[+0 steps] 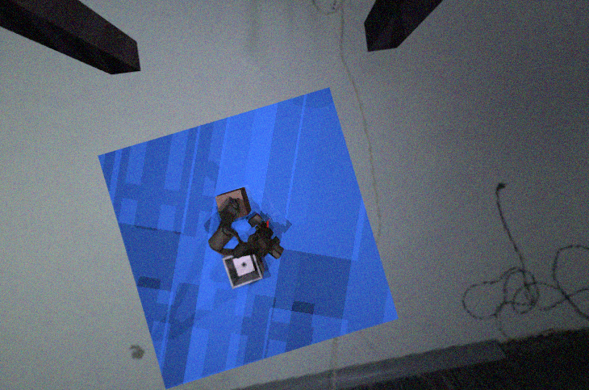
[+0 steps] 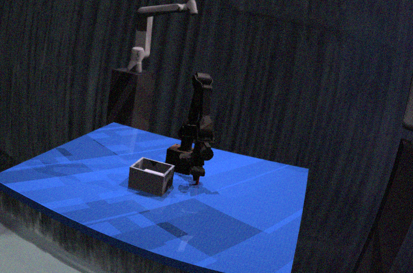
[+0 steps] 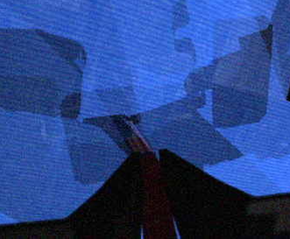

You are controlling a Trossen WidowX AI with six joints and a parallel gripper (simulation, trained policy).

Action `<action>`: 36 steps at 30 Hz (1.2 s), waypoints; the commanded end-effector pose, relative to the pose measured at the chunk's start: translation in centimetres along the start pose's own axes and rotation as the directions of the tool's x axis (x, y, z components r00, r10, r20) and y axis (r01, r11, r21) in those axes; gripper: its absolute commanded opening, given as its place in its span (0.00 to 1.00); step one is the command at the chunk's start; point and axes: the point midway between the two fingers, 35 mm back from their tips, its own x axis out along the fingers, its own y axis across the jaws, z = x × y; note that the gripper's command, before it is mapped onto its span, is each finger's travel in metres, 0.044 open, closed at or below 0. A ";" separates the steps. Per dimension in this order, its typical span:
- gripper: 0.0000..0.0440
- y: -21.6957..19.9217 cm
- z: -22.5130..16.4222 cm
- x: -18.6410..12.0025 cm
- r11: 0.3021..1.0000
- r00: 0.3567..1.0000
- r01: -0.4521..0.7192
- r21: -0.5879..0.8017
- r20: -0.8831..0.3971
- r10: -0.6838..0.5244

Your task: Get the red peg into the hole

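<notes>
The tool (image 1: 265, 228) (image 2: 197, 174) (image 3: 149, 158) is nearly closed, its two dark fingers drawn in on either side of the peg (image 1: 267, 224) (image 2: 197, 181) (image 3: 153, 193). The wrist view shows the red shaft running between them, so I judge it gripped. In the exterior view the peg points down from the fingers, roughly upright, its foot at or just above the counter (image 1: 319, 164) (image 2: 241, 200); I cannot tell whether it touches.

Next outward comes the box (image 1: 248, 283) (image 2: 144, 182), apart from the peg. In the top view it sits between the tool and the counter's lower edge, and in the exterior view it is on the side toward the left corner. Its top is open, and the plate (image 1: 237, 268) (image 2: 154, 172) lies inside, with the hole (image 1: 243, 264) visible from above. The arm's base (image 1: 243, 196) (image 2: 172, 157) stands on the side of the top view's upper edge.

The step in hand looks to be the grasp, with insertion yet to be done. The next move calls for a straight lift until the peg's foot clears the box walls, then a carry over the hole. A tilted or slipping peg could catch the rim or miss the hole, so it should be squared up before lowering.
</notes>
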 end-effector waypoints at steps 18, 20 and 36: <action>0.00 2.5 2.5 -6.1 0.987 0.986 -0.101 -0.126 0.120 0.116; 0.00 2.8 2.8 -6.9 0.984 0.983 -0.109 -0.139 0.131 0.127; 0.00 5.4 7.1 -12.3 0.974 0.964 -0.151 -0.171 0.193 0.184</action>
